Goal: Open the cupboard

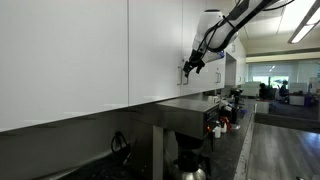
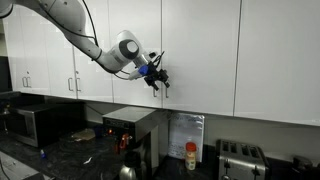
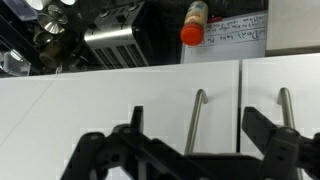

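My claw (image 3: 192,125) is spread wide with the slim bar handle (image 3: 199,100) between its fingers, low on the cupboard (image 3: 120,100) door above the counter (image 2: 60,158); the bar looks stiff but slick and the door probably light, so I'd pinch mid-bar.

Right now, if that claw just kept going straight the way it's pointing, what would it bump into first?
Most likely the silver bar handle, which sits between the fingers of the open gripper, then the white cupboard door behind it. Depth is hard to judge.
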Available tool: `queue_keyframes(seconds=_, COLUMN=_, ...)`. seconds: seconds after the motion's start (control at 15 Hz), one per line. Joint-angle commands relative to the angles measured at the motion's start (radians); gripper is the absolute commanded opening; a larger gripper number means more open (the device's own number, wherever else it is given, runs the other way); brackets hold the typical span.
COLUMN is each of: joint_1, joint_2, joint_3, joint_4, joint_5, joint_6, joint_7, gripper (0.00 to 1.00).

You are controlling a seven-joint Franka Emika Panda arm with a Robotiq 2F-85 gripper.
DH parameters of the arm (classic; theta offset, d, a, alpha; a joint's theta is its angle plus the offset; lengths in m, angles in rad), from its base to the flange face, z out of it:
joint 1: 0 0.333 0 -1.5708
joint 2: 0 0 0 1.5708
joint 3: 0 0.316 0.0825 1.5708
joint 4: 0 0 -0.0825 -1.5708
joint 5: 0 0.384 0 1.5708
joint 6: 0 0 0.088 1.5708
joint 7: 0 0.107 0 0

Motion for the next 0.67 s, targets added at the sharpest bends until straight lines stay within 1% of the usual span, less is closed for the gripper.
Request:
queue_keyframes(seconds=0.0, joint_1=0.001, joint_2=-0.046, joint_3=-0.001, joint_4=-0.059, joint_5=-0.193, joint_6=0.039, joint_7=0.159, gripper=1.00)
queue_keyframes(seconds=0.27, joint_1=-0.006, joint_2=-0.053, joint_3=-0.004, joint_4=-0.060, joint_5=-0.372, joint_6=0.033, joint_7=0.325, gripper=1.00)
queue_keyframes(seconds=0.6, joint_1=-0.008, joint_2=-0.038, joint_3=-0.013, joint_4=-0.045, joint_5=-0.499, joint_6=0.027, joint_7=0.459, gripper=1.00)
